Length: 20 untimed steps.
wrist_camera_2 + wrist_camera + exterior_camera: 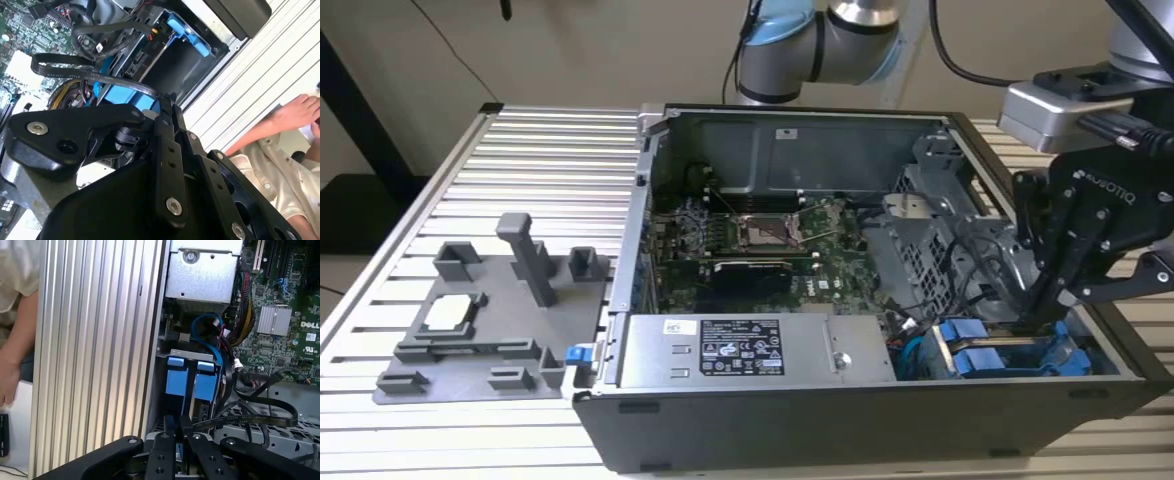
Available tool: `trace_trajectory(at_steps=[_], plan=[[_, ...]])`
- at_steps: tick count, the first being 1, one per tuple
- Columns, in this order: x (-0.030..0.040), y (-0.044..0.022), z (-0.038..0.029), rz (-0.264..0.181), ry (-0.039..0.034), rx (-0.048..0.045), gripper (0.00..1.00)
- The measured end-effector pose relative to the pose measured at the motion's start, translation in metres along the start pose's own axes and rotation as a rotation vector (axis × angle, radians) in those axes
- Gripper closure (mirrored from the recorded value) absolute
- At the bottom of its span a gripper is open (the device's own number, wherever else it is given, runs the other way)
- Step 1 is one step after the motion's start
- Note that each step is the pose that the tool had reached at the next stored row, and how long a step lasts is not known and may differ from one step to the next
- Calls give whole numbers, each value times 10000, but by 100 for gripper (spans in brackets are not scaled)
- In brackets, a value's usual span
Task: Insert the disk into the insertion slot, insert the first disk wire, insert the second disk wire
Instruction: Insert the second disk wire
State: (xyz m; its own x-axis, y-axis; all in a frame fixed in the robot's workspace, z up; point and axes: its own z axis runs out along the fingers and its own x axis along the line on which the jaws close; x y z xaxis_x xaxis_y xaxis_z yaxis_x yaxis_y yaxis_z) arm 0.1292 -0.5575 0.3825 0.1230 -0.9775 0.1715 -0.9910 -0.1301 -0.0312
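Holds flat black wire (240, 416) with gripper (179, 436) jaws clamped, just above disk (204, 385) seated in insertion slot (180, 353) at a corner of the case (854, 432). Likely to bend the connector if pressed askew, or snag neighbouring cables (229, 371).

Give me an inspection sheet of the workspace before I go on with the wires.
Surface: slatted aluminium table carrying open black computer case.
Job's things: two blue-framed drives side by side in the insertion slot; which one is the task's, cannot tell.
Clutter: grey fixture on the exterior view's left.
Gripper: gripper down by the drives, shut on the flat black cable.
Cables: blue cable looped between drives and power supply.
Surroundings: a person's arm beside the table.
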Motion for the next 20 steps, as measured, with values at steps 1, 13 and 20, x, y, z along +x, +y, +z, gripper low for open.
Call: trace_trajectory(at_steps=[1, 13, 20], plan=[[0, 0, 1, 17, -63, 5, 84], [0, 0, 1, 686, -1250, 49, 84], [1, 1, 1, 1020, -2028, 88, 84]])
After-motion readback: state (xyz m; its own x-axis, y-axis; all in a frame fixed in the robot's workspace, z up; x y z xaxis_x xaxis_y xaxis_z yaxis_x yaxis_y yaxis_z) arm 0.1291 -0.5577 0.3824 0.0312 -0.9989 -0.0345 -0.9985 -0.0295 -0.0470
